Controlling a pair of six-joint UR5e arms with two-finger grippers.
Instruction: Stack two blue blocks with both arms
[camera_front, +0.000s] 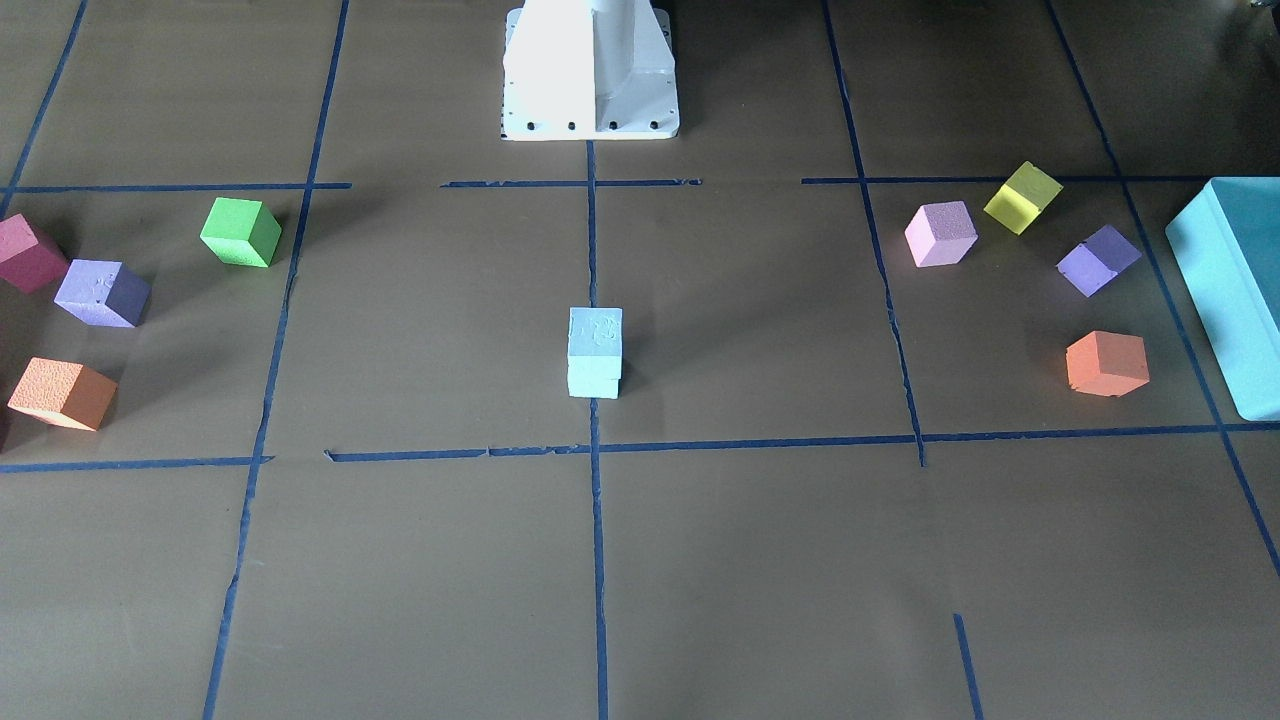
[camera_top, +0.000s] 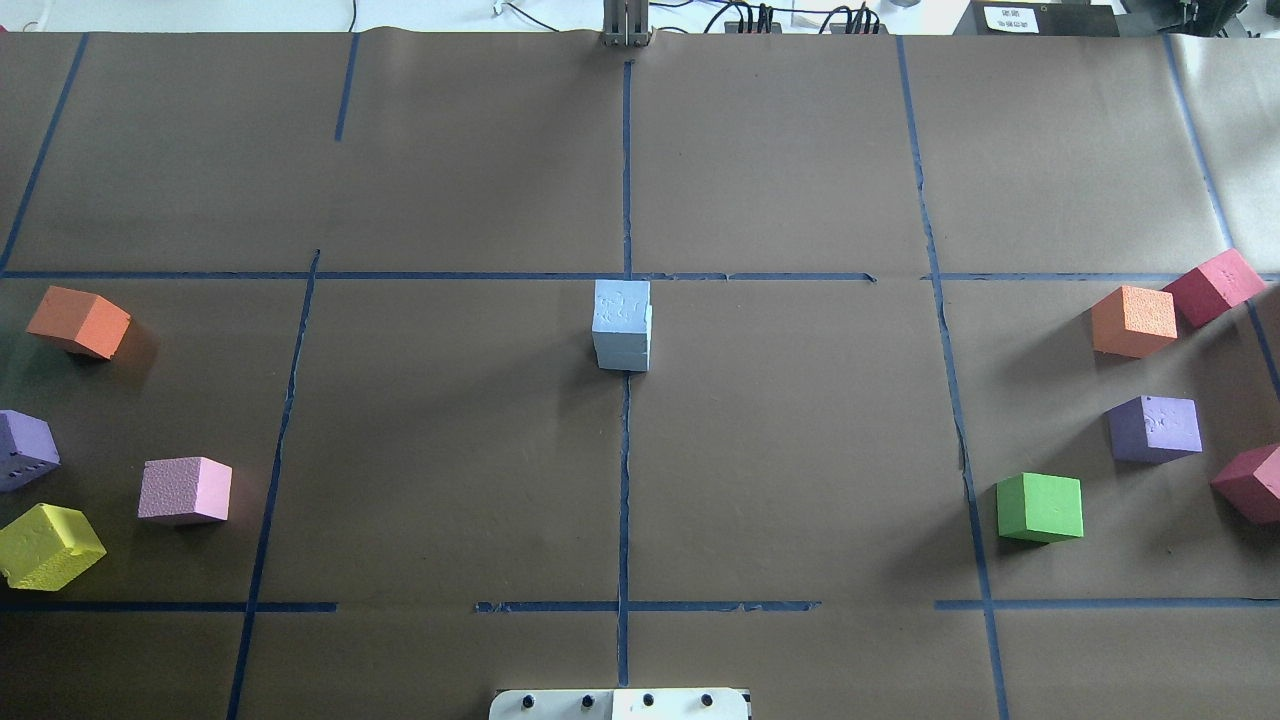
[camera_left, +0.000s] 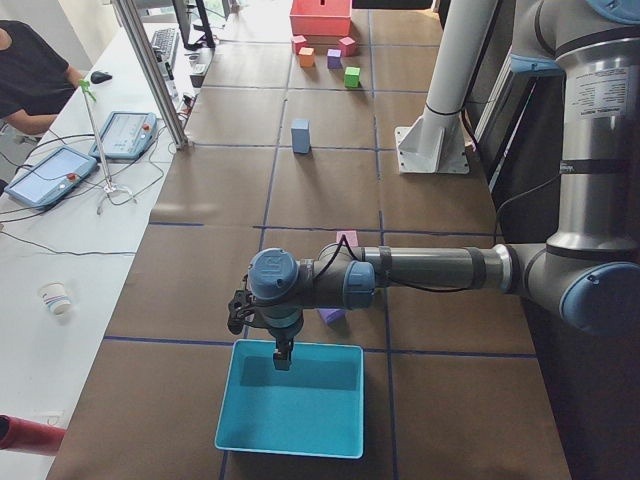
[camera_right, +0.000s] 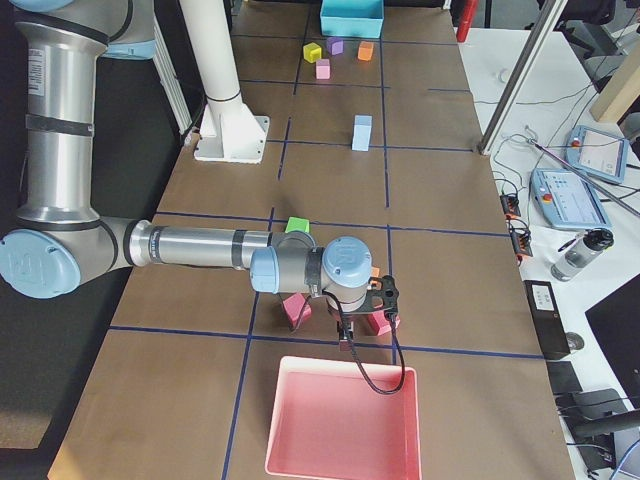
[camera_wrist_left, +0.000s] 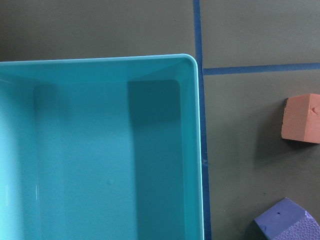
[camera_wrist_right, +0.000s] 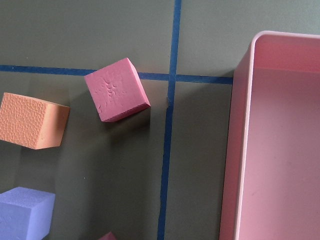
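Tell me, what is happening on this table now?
One pale sky-blue foam cube sits on a second pale sky-blue foam cube in the middle of the brown table, and nothing holds them. The grey left arm hangs over the teal plastic tray at one end, the grey right arm by the pink plastic tray at the other. Stacking looks done.

I see the left arm (camera_left: 430, 268) and right arm (camera_right: 190, 247) only side-on, so I can't judge their jaws; the teal box (camera_front: 1235, 300) and a red cube (camera_front: 25, 255) run off the edge.
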